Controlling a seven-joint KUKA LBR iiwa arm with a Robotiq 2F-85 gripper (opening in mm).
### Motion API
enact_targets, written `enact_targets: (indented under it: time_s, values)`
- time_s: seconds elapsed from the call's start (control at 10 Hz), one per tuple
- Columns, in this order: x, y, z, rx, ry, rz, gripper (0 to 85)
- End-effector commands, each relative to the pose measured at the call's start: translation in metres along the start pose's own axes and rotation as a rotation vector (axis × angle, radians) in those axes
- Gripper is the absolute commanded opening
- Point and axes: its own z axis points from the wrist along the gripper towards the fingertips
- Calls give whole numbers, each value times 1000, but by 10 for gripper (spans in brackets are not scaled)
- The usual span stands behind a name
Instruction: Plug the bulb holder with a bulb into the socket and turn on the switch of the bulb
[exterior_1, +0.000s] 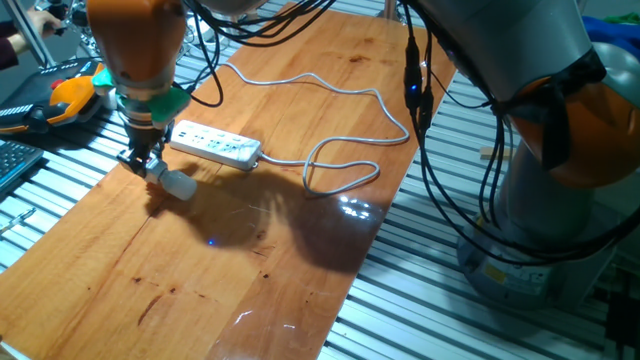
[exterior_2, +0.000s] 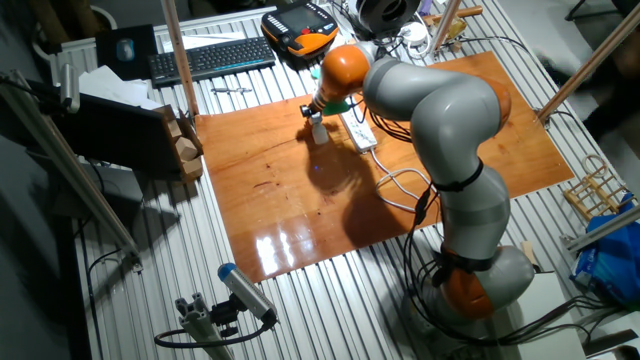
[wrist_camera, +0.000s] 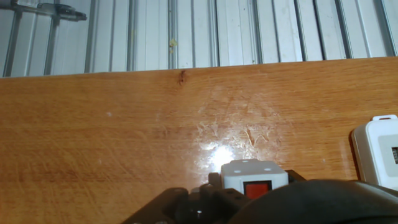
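My gripper (exterior_1: 146, 160) is shut on the bulb holder (exterior_1: 160, 172), a small white box, with the white bulb (exterior_1: 181, 186) sticking out low and to the right, just over the wooden table (exterior_1: 250, 260). The socket (exterior_1: 215, 145), a long white power strip, lies right beside them on the far side. From the other fixed view the gripper (exterior_2: 315, 116) holds the holder (exterior_2: 319, 131) left of the socket (exterior_2: 358, 131). The hand view shows the bulb holder (wrist_camera: 254, 174) with its red switch (wrist_camera: 256, 190) between the dark fingers, and the socket's end (wrist_camera: 377, 151) at the right edge.
The socket's grey cable (exterior_1: 335, 150) loops across the table to the right. An orange and black pendant (exterior_1: 62, 100) and a keyboard (exterior_2: 210, 58) lie on the slatted metal bench beyond the table's edge. A brown block (exterior_2: 186, 150) sits at the table's left edge.
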Motion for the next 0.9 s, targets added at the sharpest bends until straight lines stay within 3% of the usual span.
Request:
enact_targets:
  time_s: [0.0, 0.2, 0.4, 0.6, 0.8]
  values:
    - [-1, 0, -1, 0, 0, 6, 0]
    - [-4, -1, -12, -10, 23, 20, 0]
    - [-8, -2, -30, -35, 71, 35, 0]
    - [-9, -2, -51, -21, 122, 63, 0]
    - [-4, -5, -69, 34, 161, 113, 0]
